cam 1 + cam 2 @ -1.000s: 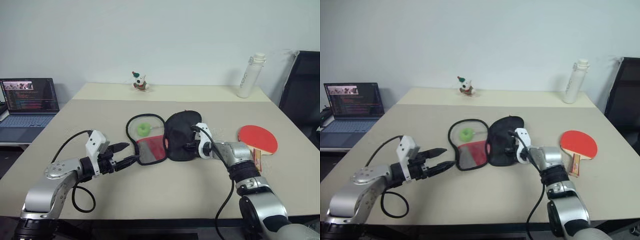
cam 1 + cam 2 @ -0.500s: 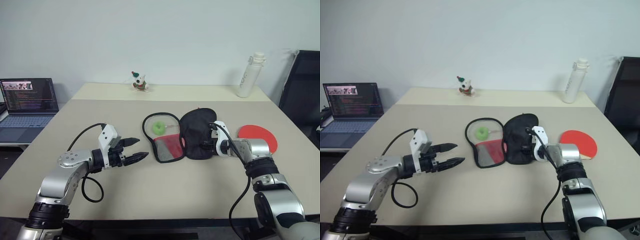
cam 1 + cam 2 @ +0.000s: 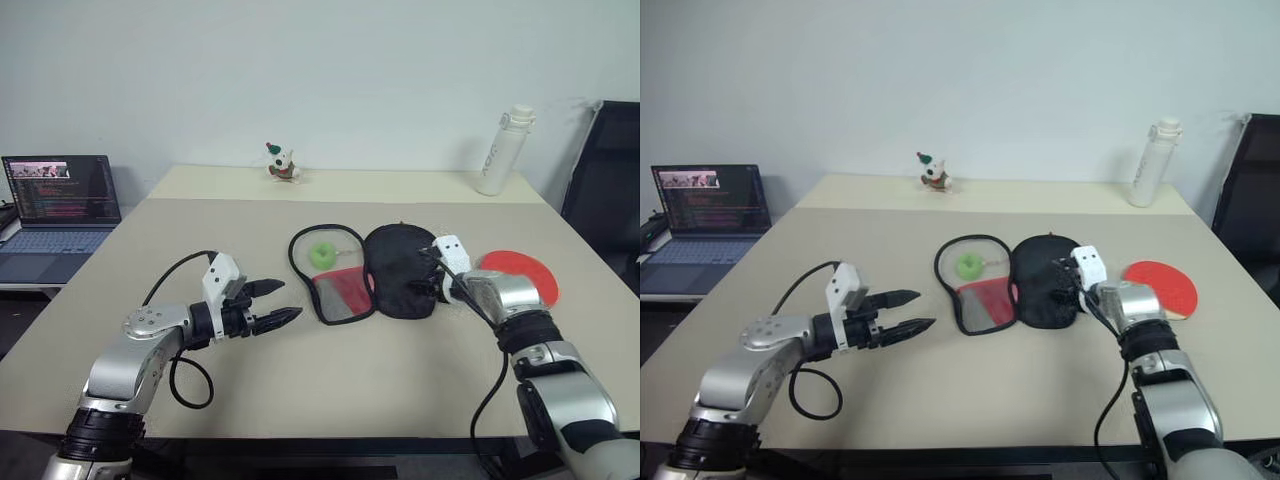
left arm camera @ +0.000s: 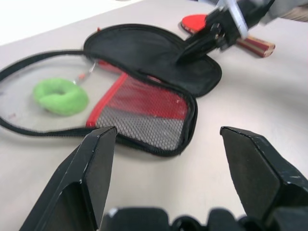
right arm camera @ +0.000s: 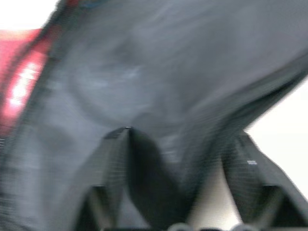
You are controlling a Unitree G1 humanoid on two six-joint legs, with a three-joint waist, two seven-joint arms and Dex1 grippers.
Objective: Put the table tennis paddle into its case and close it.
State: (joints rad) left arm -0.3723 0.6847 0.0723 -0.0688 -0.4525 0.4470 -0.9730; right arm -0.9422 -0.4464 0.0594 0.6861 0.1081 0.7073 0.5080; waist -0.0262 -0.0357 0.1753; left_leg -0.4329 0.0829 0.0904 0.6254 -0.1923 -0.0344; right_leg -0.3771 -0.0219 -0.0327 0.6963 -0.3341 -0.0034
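The case (image 3: 398,272) lies unzipped and spread flat at mid-table, its black half on the right and its left half showing a red mesh pocket (image 3: 341,294). A small green ring (image 3: 322,254) rests on the left half. My right gripper (image 3: 431,278) is open at the black half's right edge, with black fabric between its fingers (image 5: 114,169). Just right of it lies the table tennis paddle (image 3: 527,274), red face up, partly hidden behind my right hand. My left gripper (image 3: 290,299) hovers open, a short way left of the case and holding nothing.
An open laptop (image 3: 60,200) sits on a side surface at far left. A small toy figure (image 3: 281,163) and a white bottle (image 3: 498,150) stand along the table's far edge. A black chair (image 3: 606,180) stands at the right.
My right gripper dragged the case to the right, toward the paddle, then opened its fingers. The left arm has moved a little to the right.
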